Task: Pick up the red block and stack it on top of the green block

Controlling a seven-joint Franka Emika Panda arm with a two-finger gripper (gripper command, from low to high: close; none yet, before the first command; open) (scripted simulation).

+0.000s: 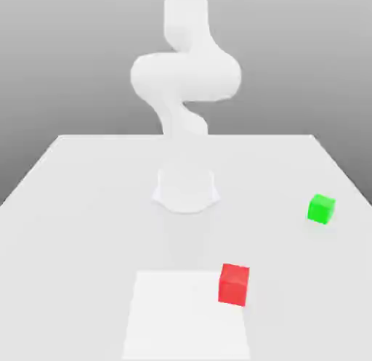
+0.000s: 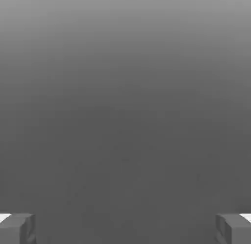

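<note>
I judge the task to be at its opening step: the red cube (image 1: 234, 285) is not picked up and the stack is not made. In the exterior view I find it near the front, at the right edge of a white square patch (image 1: 182, 316) on the pale table (image 1: 80, 243), overlapping that edge. The green cube (image 1: 320, 209) sits apart from it, farther back and towards the exterior view's right, directly on the table.

The next move, in my judgement, calls for me to bring the hand down over the red cube with the jaws aligned to its side faces. The cube appears slightly turned, so I would check the wrist angle before closing; a skewed approach could nudge it.

Pose: the white Panda arm (image 1: 186, 76) rises from its base (image 1: 186, 192) at the table's rear half, its links folded above the base, the upper part running out at the top of the exterior view. In the hand view I see the two-finger gripper (image 2: 125, 229) with jaws standing wide, well apart, and nothing between them. Behind them is plain grey shading, with neither cube in line for a grasp.
</note>
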